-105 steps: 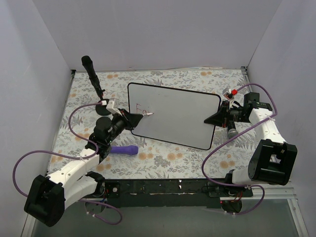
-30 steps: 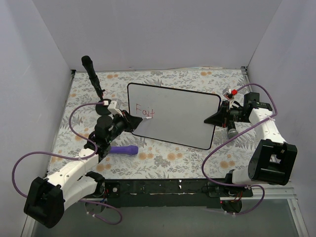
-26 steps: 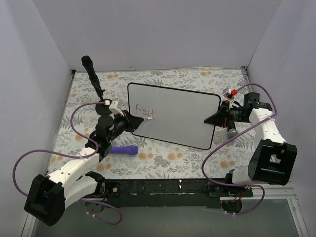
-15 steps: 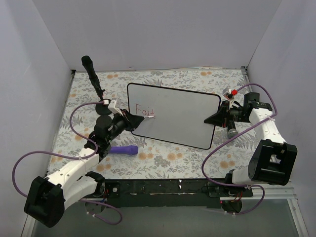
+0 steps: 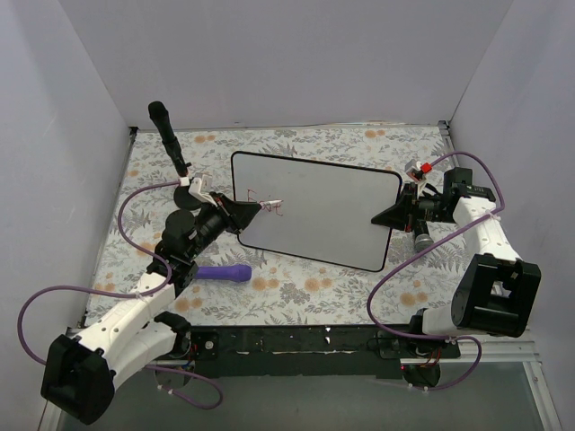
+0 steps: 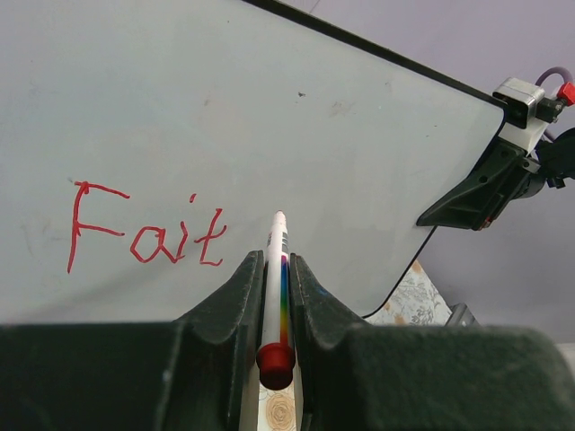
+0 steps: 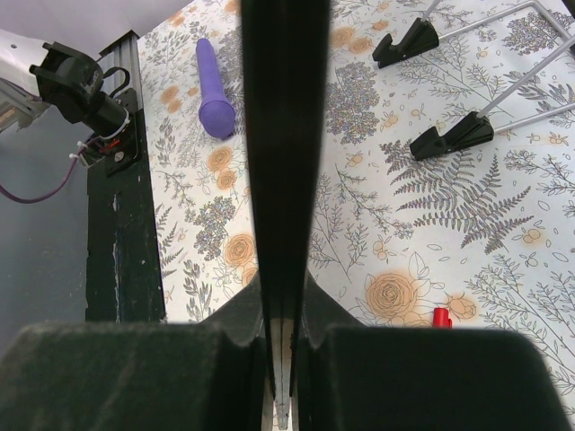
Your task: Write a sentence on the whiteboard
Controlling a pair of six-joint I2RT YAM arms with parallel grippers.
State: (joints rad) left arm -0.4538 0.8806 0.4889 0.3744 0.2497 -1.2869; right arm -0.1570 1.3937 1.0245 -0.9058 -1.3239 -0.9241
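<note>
Whiteboard (image 5: 332, 211) shows four letters (image 6: 148, 235); left hand (image 6: 274, 262) pinches one marker (image 6: 276, 235), right hand (image 7: 286, 289) its edge.

The left arm (image 5: 126, 314) and the right arm (image 5: 482, 233) share one build: smooth white link shells between chunky black joint housings (image 5: 496, 294). A thin purple cable (image 5: 67, 288) loops loosely along each. The left gripper (image 5: 259, 209) and the right gripper (image 5: 381, 217) are matte black, with tapering wedge-shaped fingers (image 6: 225, 310). A small white block (image 5: 417, 168) with a red tip sits on the right wrist.
</note>
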